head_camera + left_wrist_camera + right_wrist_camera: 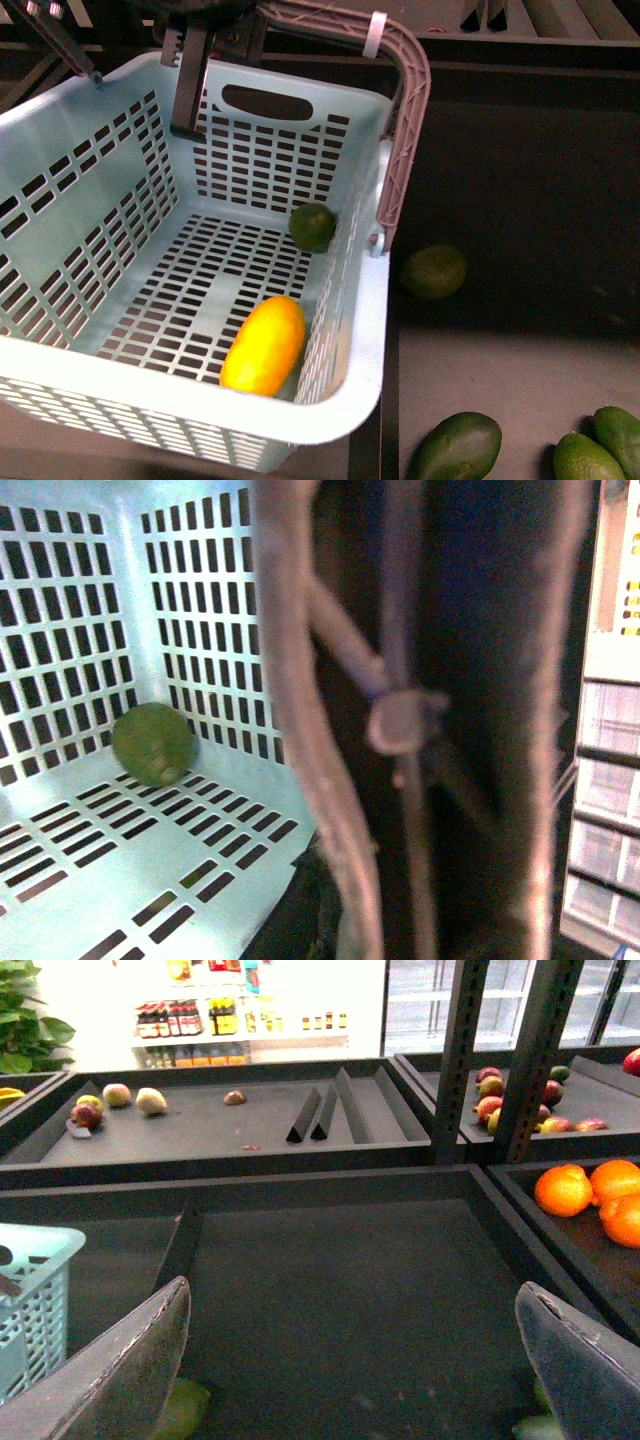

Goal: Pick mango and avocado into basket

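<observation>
— Your fingers?

— My right gripper (350, 1360) is spread wide over bare dark shelf; the left I cannot tell.

— The fruit?

— The mango (264, 345) lies in the basket (60, 130), long axis slanting toward its near wall. The avocado (313, 227) sits in the far corner.

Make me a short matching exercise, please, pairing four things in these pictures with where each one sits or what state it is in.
Things:
1. mango
2. round green fruit
3. basket handle
4. right gripper

Places or states:
A. swung up above the basket's far right corner
B. on the basket floor in the far corner
C. open, over the dark shelf
D. on the basket floor near the front wall

Pairs: 1-D, 2-B, 3-A, 4-C
</observation>
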Available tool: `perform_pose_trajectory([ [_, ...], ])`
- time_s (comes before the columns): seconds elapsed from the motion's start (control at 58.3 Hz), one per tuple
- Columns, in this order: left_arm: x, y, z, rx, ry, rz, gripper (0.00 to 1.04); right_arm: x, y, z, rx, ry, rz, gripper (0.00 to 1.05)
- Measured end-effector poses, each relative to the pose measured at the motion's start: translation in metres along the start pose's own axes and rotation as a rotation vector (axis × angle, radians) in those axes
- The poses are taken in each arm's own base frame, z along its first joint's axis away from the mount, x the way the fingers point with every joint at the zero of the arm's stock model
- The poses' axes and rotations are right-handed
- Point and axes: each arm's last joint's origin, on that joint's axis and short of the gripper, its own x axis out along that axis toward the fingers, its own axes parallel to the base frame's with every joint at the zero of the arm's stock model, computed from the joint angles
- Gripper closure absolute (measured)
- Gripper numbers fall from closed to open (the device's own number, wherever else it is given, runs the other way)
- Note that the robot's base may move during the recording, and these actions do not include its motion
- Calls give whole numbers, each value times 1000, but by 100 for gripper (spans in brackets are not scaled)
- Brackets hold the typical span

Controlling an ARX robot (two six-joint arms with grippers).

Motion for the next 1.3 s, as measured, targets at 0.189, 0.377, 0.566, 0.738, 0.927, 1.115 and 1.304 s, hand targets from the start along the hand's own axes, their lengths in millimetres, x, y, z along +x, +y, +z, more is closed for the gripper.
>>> perform_pose_trajectory([
  [0.189,41,0,12,-57,-9,-12,101,0,0,0,0,0,0,9],
  [0.377,63,7,18,-32,18,-10,101,0,0,0,0,0,0,9],
  [0.566,69,19,18,-31,25,10,101,0,0,0,0,0,0,9],
  [0.738,65,31,20,-40,29,13,92,0,0,0,0,0,0,9],
  [0.927,51,39,24,-47,10,42,45,0,0,0,0,0,0,9],
  [1.115,5,27,34,-51,-29,56,9,0,0,0,0,0,0,9],
  [1.304,-57,25,47,-35,-62,81,8,0,0,0,0,0,0,9],
])
